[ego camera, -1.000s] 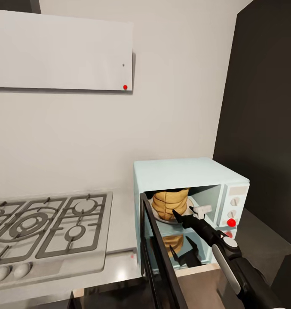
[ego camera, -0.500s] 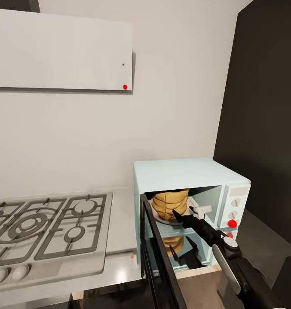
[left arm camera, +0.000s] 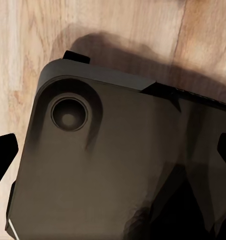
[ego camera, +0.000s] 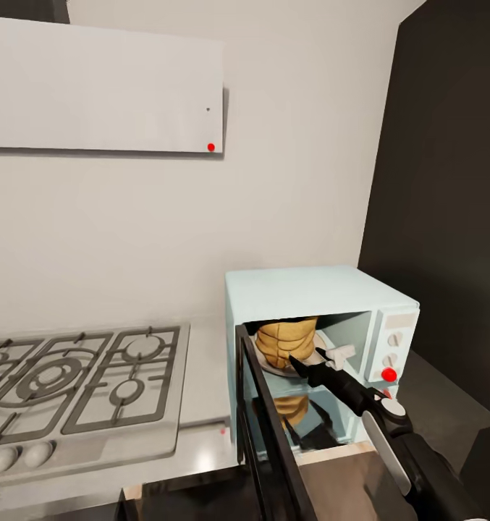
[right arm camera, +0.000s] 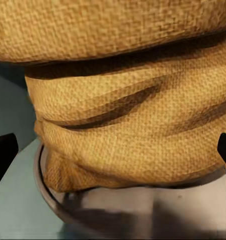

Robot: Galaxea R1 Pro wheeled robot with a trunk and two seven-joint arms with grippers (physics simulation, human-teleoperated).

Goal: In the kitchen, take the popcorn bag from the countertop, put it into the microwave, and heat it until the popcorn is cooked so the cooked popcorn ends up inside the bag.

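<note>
The pale blue microwave [ego camera: 324, 297] stands on the steel countertop [ego camera: 201, 427] with its black-framed door [ego camera: 270, 434] swung open towards me. Inside, the tan popcorn bag [ego camera: 288, 340] sits upright on the round turntable plate [right arm camera: 57, 210]. My right gripper [ego camera: 310, 359] is at the microwave's opening, open, just in front of the bag. In the right wrist view the wrinkled bag [right arm camera: 128, 110] looms close, with a fingertip at each side edge, clear of it. The left gripper [left arm camera: 113, 155] hangs open over my dark base. The popcorn is hidden.
A steel gas hob [ego camera: 78, 391] lies left of the microwave, under a flat white hood [ego camera: 100, 87]. A tall dark cabinet [ego camera: 447, 217] closes the right side. A red light [ego camera: 389, 375] glows on the microwave's panel. Wooden floor [left arm camera: 118, 25] lies beneath my base [left arm camera: 102, 165].
My right arm has drawn back a very little from the microwave's opening. The bag stays on the plate and the door stays open.
</note>
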